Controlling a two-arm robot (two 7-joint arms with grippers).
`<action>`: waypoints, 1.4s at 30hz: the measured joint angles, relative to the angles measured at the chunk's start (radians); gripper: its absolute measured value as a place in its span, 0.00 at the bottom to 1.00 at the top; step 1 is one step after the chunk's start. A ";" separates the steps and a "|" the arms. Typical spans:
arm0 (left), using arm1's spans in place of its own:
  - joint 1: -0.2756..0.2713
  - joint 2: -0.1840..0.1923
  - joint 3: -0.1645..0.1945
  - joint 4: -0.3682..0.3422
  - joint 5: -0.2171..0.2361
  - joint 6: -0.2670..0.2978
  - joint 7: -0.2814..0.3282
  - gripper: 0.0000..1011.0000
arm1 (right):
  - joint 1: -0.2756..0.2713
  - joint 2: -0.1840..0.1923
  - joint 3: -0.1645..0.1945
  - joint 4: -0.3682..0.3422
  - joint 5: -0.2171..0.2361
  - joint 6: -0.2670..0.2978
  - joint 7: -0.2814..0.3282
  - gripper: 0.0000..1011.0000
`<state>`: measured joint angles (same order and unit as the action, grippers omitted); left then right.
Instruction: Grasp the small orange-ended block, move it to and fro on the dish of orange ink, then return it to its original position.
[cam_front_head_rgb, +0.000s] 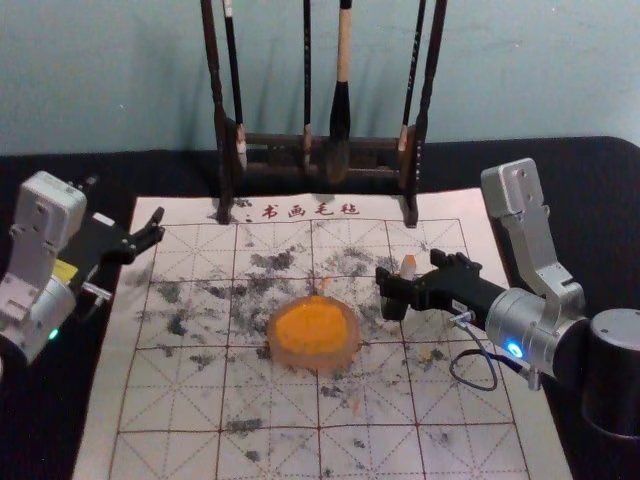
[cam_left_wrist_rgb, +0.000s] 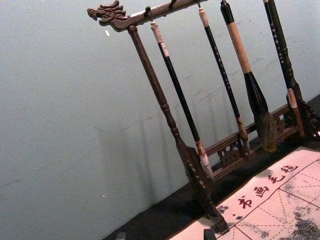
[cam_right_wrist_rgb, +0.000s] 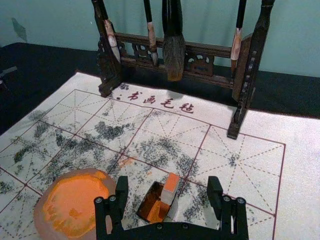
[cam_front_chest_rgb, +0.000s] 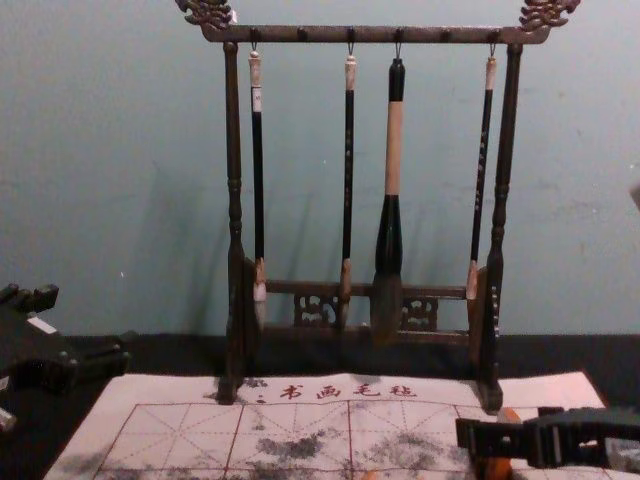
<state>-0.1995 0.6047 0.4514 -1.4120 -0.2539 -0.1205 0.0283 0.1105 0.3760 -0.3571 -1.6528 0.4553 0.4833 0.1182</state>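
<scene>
- Right wrist view bares the block's (cam_right_wrist_rgb: 169, 194) grey side and orange end, between the right gripper's (cam_front_head_rgb: 409, 265) spread jaws.
- Head view adds the left gripper (cam_front_head_rgb: 125, 198), jaws parted, left of the ink dish (cam_front_head_rgb: 318, 365).

The left gripper (cam_front_head_rgb: 125, 200), at the scene's left, was matte black with a small white label (cam_front_head_rgb: 103, 219). The left arm (cam_front_head_rgb: 20, 310) was silver-grey, with a boxy bracket (cam_front_head_rgb: 58, 205), a yellow sticker (cam_front_head_rgb: 65, 271) and a green light (cam_front_head_rgb: 54, 334). The right gripper (cam_front_head_rgb: 408, 267), at the right, was also black, with blocky fingers and round screws (cam_right_wrist_rgb: 226, 198) along them; it too bore a white label (cam_front_head_rgb: 459, 306). The right arm (cam_front_head_rgb: 522, 322) had a round-edged grey bracket (cam_front_head_rgb: 518, 190), a silver collar with a blue light (cam_front_head_rgb: 514, 349), a thin looping cable (cam_front_head_rgb: 455, 372) and a dark drum (cam_front_head_rgb: 612, 392) with a grey top.
</scene>
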 joint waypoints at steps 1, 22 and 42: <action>0.000 0.000 0.000 0.000 0.000 0.000 0.000 0.99 | 0.000 0.000 0.000 0.000 0.000 0.000 0.000 0.99; 0.000 0.000 0.000 0.000 0.000 0.000 0.000 0.99 | 0.001 0.001 -0.001 0.000 0.002 -0.001 -0.001 0.45; 0.000 0.000 0.000 0.000 0.000 0.000 0.000 0.99 | 0.001 0.001 -0.001 0.000 0.003 -0.002 -0.001 0.12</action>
<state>-0.1996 0.6047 0.4514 -1.4120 -0.2539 -0.1205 0.0283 0.1115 0.3772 -0.3584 -1.6528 0.4582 0.4814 0.1177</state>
